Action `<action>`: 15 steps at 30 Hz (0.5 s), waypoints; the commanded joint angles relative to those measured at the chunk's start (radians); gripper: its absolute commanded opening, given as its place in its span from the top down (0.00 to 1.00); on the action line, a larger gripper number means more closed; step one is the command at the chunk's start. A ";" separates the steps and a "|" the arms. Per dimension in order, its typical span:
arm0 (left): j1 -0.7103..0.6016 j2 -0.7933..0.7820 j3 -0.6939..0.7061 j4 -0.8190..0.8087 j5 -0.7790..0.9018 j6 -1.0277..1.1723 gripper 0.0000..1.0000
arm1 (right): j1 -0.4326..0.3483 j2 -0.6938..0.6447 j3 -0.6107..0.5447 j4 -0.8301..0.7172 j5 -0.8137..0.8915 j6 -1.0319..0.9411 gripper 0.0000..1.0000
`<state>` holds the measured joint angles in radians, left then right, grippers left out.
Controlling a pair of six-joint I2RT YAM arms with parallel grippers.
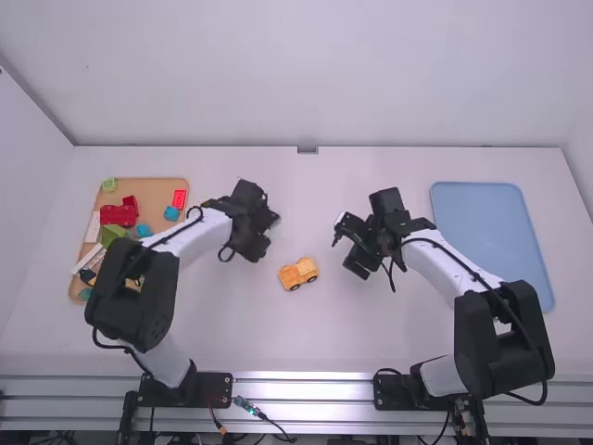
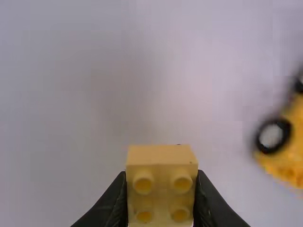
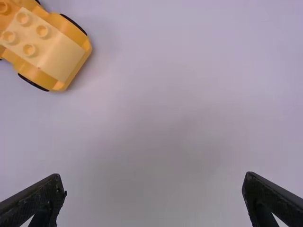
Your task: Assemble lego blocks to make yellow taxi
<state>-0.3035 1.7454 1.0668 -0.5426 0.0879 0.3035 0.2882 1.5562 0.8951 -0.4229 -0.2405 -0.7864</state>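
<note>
In the high view my left gripper is left of the yellow-orange car, which stands on its wheels at mid-table. My right gripper is above the table to the car's right. The left wrist view has my left gripper shut on a pale yellow block with studs, and the car off to one side, its wheel visible. In the right wrist view my right gripper is open with nothing between its fingers; the car shows a studded top there.
A brown tray at the left holds several blocks, red, green and blue among them; the left arm passes over part of it. A flat blue tray lies on the right side of the white table.
</note>
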 commanded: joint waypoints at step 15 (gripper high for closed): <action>-0.018 -0.033 -0.066 -0.175 0.230 1.028 0.98 | -0.018 -0.007 0.005 0.000 -0.014 -0.004 0.01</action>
<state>-0.3271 1.7409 1.0130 -0.7147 0.2813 1.1656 0.2684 1.5562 0.8951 -0.4210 -0.2455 -0.7898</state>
